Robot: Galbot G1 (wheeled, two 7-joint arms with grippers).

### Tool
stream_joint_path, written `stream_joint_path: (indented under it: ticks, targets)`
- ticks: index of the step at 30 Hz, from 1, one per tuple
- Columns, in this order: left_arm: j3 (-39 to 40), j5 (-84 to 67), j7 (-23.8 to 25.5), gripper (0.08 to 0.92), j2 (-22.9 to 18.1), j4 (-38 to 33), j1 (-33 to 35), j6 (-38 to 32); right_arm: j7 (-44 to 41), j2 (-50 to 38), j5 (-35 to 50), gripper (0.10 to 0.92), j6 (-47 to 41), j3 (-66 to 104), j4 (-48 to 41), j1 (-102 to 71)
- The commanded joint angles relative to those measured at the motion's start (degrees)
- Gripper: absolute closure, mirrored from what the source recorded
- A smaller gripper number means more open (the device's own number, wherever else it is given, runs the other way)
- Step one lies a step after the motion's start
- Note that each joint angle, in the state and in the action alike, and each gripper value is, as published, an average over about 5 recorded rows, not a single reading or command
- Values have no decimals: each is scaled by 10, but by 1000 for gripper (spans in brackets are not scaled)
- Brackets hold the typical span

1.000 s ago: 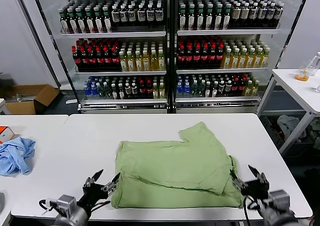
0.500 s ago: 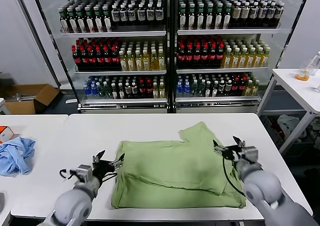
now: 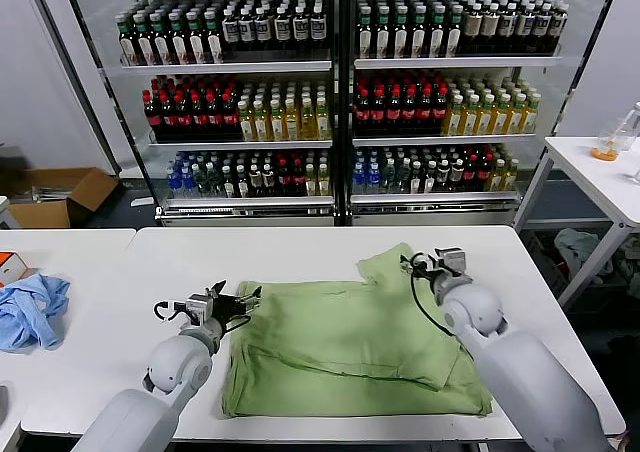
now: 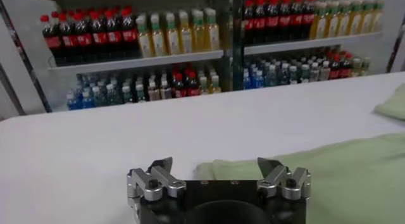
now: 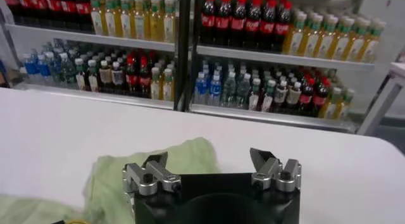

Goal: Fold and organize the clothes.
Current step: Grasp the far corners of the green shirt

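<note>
On the white table (image 3: pixel 300 247) the green shirt (image 3: pixel 350 342) lay partly folded, with one sleeve (image 3: pixel 400 267) sticking out toward the drinks cooler (image 3: pixel 335 102). The left gripper (image 3: pixel 236 300) sat at the shirt's far left corner, fingers (image 4: pixel 161 171) spread apart with nothing between them; from the head view it was hard to say whether the tips touched the fabric. The right gripper (image 3: pixel 418 265) was over the sleeve at the far right, its fingers (image 5: pixel 155 165) also apart and empty, the green cloth showing just beyond them in the right wrist view. A blue cloth (image 3: pixel 30 310) lay well apart on the neighbouring table (image 3: pixel 60 262) to the left.
</note>
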Motion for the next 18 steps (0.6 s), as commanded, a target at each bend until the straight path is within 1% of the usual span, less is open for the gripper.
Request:
stream_joint_path:
  ticks: [1, 11, 14, 18]
  targets:
    - [22, -2, 0, 177, -7, 61, -48, 2, -2, 43, 4, 203, -2, -40, -110, 69]
    - [23, -12, 6, 183, -10, 59, -43, 5, -13, 74, 1, 203, -2, -42, -181, 81]
    - [23, -12, 8, 233, -9, 55, -38, 2, -16, 80, 2, 203, -2, -42, -201, 82]
    - [24, -12, 10, 350, -7, 49, -33, -1, -16, 85, 6, 205, -3, -41, -209, 79]
